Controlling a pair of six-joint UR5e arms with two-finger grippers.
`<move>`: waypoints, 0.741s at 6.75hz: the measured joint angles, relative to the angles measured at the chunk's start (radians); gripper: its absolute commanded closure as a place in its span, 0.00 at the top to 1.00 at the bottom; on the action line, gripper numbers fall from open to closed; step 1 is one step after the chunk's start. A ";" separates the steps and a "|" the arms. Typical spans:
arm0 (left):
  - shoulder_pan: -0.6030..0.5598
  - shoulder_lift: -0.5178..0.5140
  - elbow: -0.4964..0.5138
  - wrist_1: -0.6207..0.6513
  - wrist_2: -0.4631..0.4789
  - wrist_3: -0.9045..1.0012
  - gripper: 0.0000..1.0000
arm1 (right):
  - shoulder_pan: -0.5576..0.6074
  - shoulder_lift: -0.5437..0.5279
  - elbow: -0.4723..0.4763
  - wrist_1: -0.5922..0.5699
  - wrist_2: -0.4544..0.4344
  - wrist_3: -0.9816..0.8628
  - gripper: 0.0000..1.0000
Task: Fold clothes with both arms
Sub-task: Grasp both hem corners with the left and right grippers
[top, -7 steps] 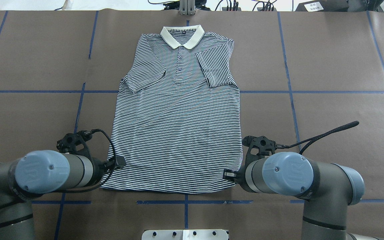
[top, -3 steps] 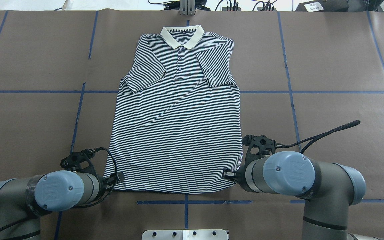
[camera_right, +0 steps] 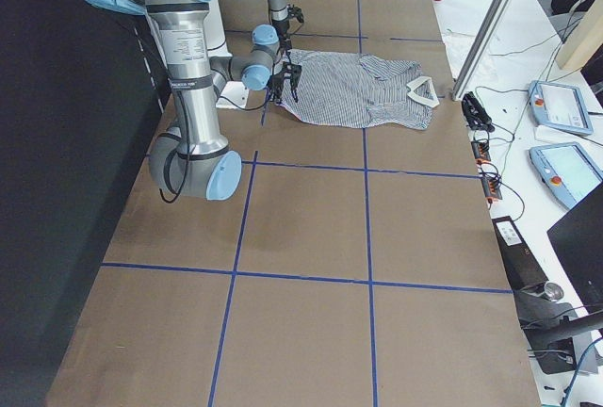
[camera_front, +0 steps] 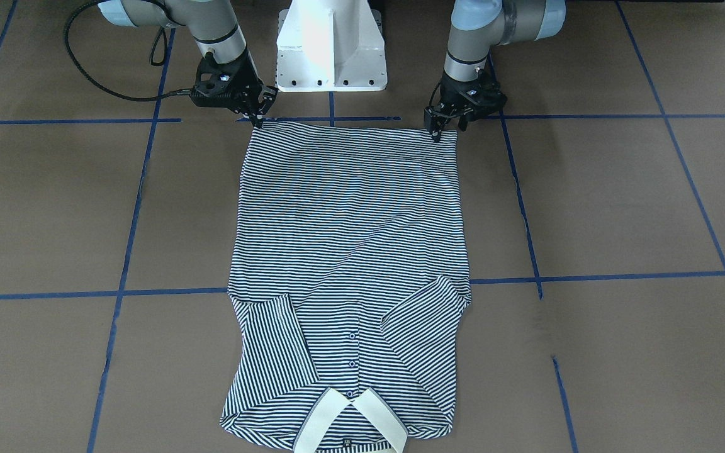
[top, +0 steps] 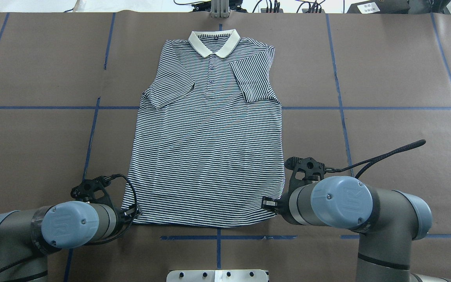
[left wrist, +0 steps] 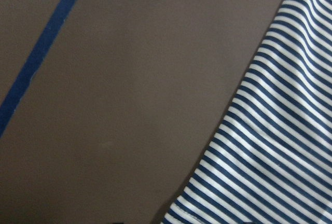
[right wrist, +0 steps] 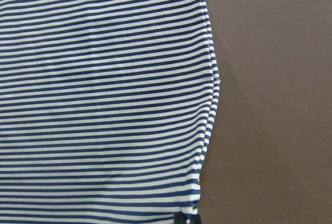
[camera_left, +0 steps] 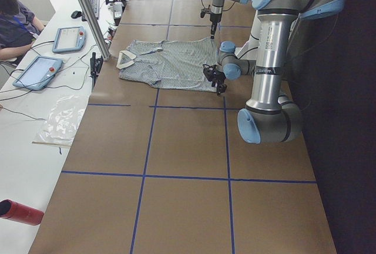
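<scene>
On table (top: 397,78) centre, polo shirt (top: 206,156) lay flat, face up, collar away from robot, both sleeves folded inward. Left gripper (camera_front: 443,128) sat at one hem corner, fingers looking parted beside it. Right gripper (camera_front: 257,116) sat at other corner; it was clamped on the cloth. I judged step as hem pickup. Next move called for firm pinch on both corners, then even lift toward collar.

Even, bright light; soft shadows

Striped polo (top: 206,156) flat, sleeves folded in, seemingly buttoned
</scene>
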 measured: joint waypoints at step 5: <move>-0.004 -0.009 -0.036 0.004 -0.006 0.006 0.00 | 0.007 -0.008 0.002 -0.002 0.008 -0.001 0.00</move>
